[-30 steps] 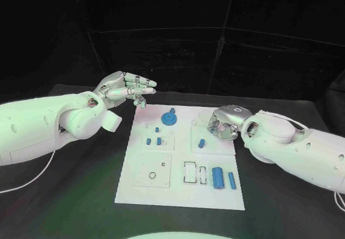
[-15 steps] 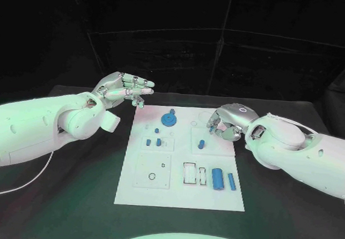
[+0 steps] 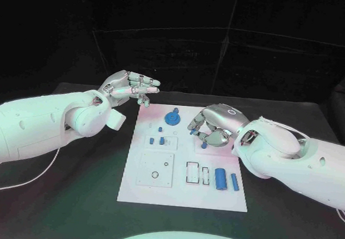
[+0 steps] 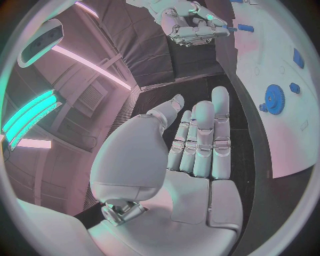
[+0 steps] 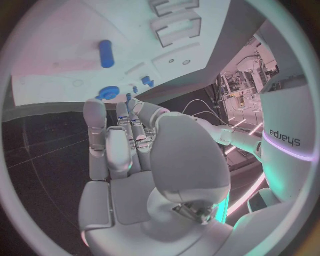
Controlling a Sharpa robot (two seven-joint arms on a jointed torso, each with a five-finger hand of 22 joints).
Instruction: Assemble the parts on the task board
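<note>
The white task board (image 3: pixel 181 194) lies in the middle of the black table. A blue gear (image 3: pixel 172 118) stands near its far edge, with small blue pegs (image 3: pixel 159 136) below it. My right hand (image 3: pixel 210 125) hovers over the board's far right part with its fingers curled down, and a small blue part (image 3: pixel 194 132) shows at its fingertips (image 5: pixel 128 97). Just below it stands a blue peg (image 3: pixel 203 145). My left hand (image 3: pixel 133 87) is raised beyond the board's far left corner and holds nothing; its fingers (image 4: pixel 200 136) lie straight side by side.
Two blue cylinders (image 3: pixel 219 176) (image 3: pixel 233 181) lie on the board's right side near a rectangular slot (image 3: pixel 191 172). A square plate with a small ring (image 3: pixel 155 175) sits at the board's left. Black table surrounds the board, with dark walls behind.
My right hand has moved left and a little nearer, further over the board, and a small blue part now shows at its fingertips. The left hand has barely shifted.
</note>
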